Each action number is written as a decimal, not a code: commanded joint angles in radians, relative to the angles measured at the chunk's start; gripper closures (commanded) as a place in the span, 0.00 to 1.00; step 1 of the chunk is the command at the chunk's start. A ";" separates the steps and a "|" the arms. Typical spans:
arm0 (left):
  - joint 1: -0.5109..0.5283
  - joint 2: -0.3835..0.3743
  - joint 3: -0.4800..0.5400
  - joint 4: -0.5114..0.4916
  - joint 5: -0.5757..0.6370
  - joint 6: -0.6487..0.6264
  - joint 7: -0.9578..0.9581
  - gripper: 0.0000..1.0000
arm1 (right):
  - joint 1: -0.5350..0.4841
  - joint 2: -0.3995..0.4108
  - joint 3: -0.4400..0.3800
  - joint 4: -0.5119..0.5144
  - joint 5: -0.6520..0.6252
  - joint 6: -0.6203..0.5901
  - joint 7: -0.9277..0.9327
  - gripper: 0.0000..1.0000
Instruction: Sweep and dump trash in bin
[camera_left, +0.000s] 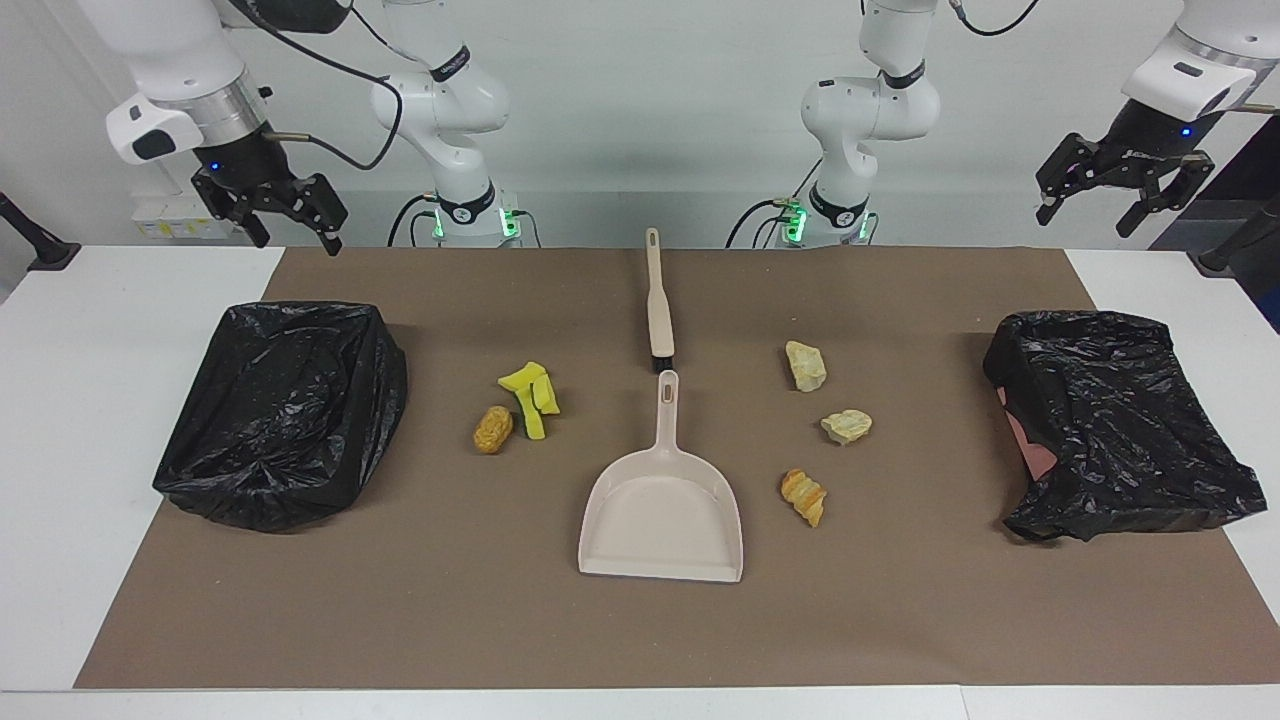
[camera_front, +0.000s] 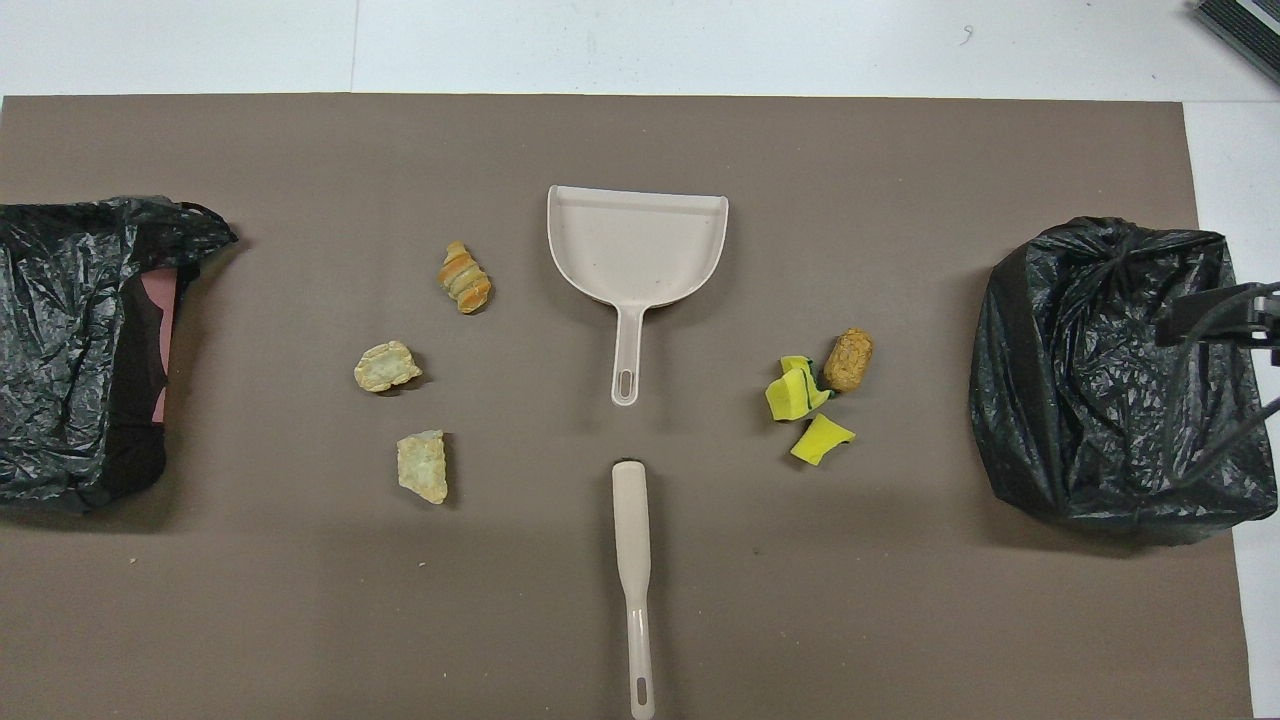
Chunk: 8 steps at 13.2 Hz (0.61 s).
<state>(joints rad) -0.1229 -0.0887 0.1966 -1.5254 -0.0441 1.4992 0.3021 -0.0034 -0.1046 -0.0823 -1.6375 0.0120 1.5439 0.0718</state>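
The trash lies in two groups on the brown mat. Yellow foam pieces (camera_left: 530, 395) (camera_front: 800, 395) and an orange-brown nugget (camera_left: 493, 429) (camera_front: 848, 361) sit toward the right arm's end. Two pale cream chunks (camera_left: 805, 365) (camera_left: 847, 426) and an orange-striped chunk (camera_left: 804, 496) (camera_front: 465, 278) sit toward the left arm's end. A black-bagged bin (camera_left: 285, 415) (camera_front: 1110, 380) stands at the right arm's end, another bin (camera_left: 1110, 430) (camera_front: 80, 350) at the left arm's end. My right gripper (camera_left: 298, 240) and left gripper (camera_left: 1085, 225) hang open and empty, each raised at its own end of the table.
A beige dustpan (camera_left: 660, 510) (camera_front: 637, 240) lies in the middle, its handle pointing toward the robots. A beige brush (camera_left: 657, 300) (camera_front: 633, 560) with black bristles lies in line with it, nearer to the robots. White table (camera_left: 90, 330) borders the mat.
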 joint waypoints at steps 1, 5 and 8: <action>0.003 -0.022 -0.005 -0.035 0.026 0.012 0.006 0.00 | -0.015 -0.015 0.016 0.033 0.005 -0.027 -0.049 0.00; -0.003 -0.019 -0.005 -0.027 0.026 0.012 0.005 0.00 | 0.000 -0.038 0.026 0.010 0.009 -0.031 -0.041 0.00; -0.011 -0.019 -0.006 -0.027 0.026 0.001 0.000 0.00 | 0.006 -0.041 0.026 0.001 0.005 -0.028 -0.050 0.00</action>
<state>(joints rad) -0.1250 -0.0887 0.1890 -1.5287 -0.0354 1.4981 0.3021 0.0081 -0.1314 -0.0607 -1.6209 0.0120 1.5260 0.0510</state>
